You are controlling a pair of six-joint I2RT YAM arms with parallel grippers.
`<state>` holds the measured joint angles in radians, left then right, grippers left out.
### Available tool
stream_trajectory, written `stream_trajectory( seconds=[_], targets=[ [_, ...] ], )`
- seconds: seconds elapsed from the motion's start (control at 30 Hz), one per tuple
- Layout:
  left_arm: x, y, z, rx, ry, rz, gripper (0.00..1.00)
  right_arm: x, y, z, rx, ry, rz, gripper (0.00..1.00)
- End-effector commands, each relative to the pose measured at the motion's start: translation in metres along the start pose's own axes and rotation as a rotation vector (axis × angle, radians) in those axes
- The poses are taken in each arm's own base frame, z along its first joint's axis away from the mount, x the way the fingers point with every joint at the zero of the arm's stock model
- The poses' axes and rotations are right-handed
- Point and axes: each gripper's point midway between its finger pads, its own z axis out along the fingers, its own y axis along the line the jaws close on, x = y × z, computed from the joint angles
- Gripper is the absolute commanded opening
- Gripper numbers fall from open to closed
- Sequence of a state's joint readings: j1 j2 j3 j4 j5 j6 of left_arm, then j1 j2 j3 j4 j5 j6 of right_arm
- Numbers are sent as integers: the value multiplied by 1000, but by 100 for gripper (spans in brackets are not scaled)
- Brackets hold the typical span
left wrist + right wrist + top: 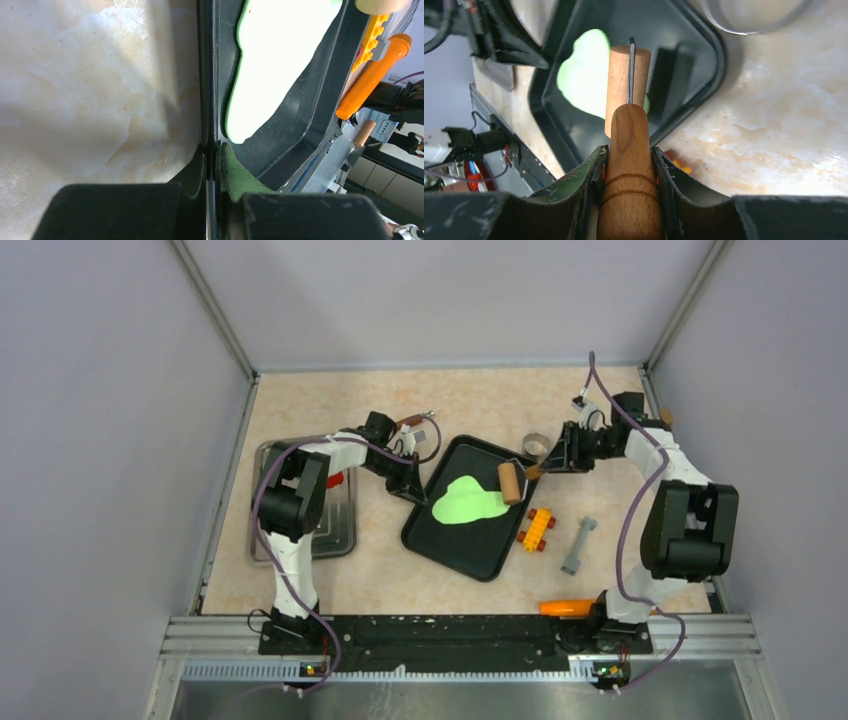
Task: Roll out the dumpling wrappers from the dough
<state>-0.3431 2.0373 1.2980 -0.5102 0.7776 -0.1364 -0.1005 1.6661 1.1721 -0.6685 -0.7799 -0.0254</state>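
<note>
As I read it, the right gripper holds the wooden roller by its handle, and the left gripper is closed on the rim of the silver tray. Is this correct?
No: the left gripper is closed on the rim of the black tray, not the silver tray, as the left wrist view shows. The right gripper holds the wooden roller by its handle.
</note>
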Motion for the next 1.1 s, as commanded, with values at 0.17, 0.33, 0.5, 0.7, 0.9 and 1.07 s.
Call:
stream_trajectory(
  seconds=[0.17,0.33,0.5,0.7,0.9,1.07],
  targets=[
    [-1,0,-1,-20,2,30,0,23,76,-15,-239,-28,-119,0],
    [-2,0,-1,-21,1,31,0,33,65,3,-217,-6,-115,0],
    [-2,-1,-1,-20,0,36,0,39,46,29,-163,40,-143,0],
    [-3,-2,-2,-21,-6,41,0,67,30,58,-104,162,-204,0],
    [-5,-4,-4,-22,-14,54,0,80,41,83,-113,236,-180,0],
    [-4,-3,-6,-27,-15,57,0,66,51,95,-120,228,-179,0]
  ],
)
